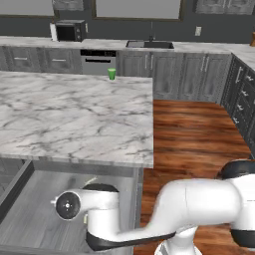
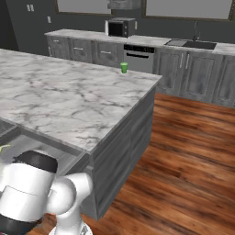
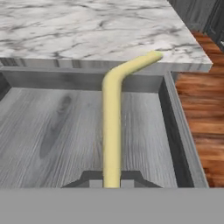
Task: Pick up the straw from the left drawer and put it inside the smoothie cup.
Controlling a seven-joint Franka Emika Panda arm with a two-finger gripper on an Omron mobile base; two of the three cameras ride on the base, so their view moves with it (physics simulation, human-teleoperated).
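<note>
Straw [image 3: 112, 131] clamped between the gripper [image 3: 112, 180] fingertips, bent tip angled toward the marble counter [image 1: 74, 114] edge, held above the open drawer [image 3: 52, 131]. Pickup done, by the look of it. Left to do: lift clear of the drawer, carry across the counter to the cup [image 1: 112, 74] at its far edge, well apart, then drop in.

straw [image 3: 112, 131]: yellow, bent tip, above open left drawer [image 3: 52, 131] | smoothie cup [image 1: 112, 74]: upright, counter's far edge

smoothie cup [image 1: 111, 74] on counter [image 1: 74, 117], left drawer [image 3: 65, 131] below
</note>
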